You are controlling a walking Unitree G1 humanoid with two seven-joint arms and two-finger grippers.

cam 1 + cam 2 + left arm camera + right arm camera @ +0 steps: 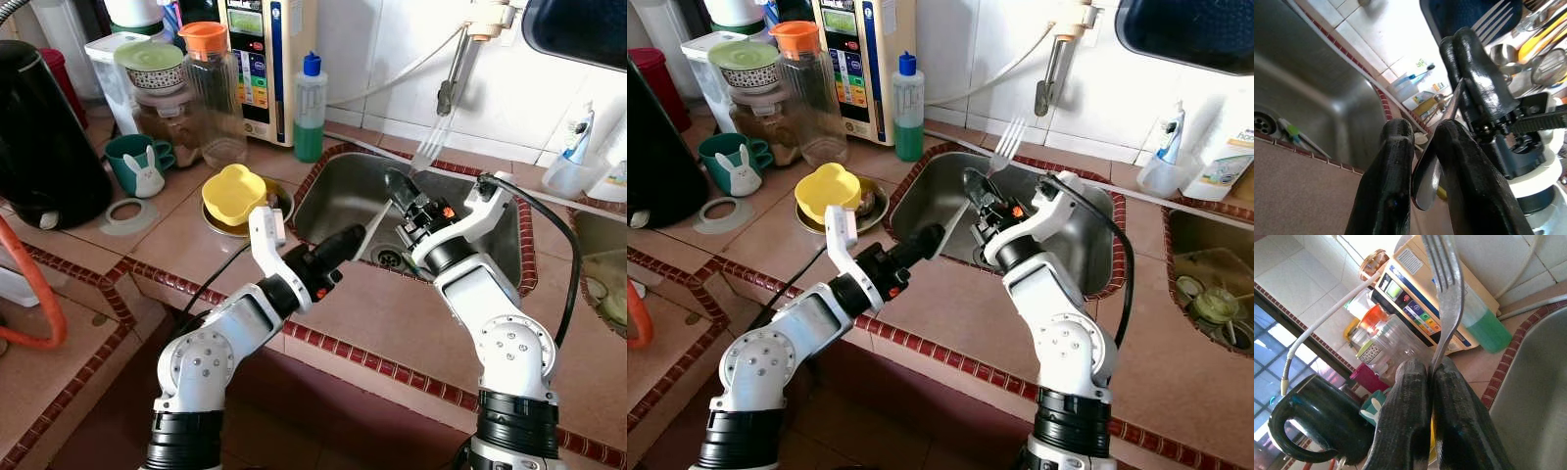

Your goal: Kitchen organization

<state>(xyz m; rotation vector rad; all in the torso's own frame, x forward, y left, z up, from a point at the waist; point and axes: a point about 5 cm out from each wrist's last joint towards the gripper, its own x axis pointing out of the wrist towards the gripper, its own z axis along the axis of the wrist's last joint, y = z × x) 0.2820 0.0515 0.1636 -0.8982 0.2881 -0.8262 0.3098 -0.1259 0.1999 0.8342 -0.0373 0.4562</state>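
Right now the right claw pinches a fork upright over the sink; left claw, at the sink's front edge on the counter, is slightly open by the fork's handle end.

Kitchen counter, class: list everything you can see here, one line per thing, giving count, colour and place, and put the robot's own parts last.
Fork: one, silver, tines up over the sink, held by the right gripper.
Sinks: two, steel, set in the tiled counter.
Soap bottle: one, clear with green liquid and a blue cap, behind the sink's left corner.
Yellow bowl: one, on a metal plate left of the sink.
Rabbit mug: one, teal with a white rabbit, left of the bowl.
Jug: one, clear with an orange lid, behind the mug.
Kettle: one, black, far left.
Water dispenser: one, cream, against the wall.
Left gripper: black, slightly open by the handle end.
Right gripper: black, shut on the fork's neck.
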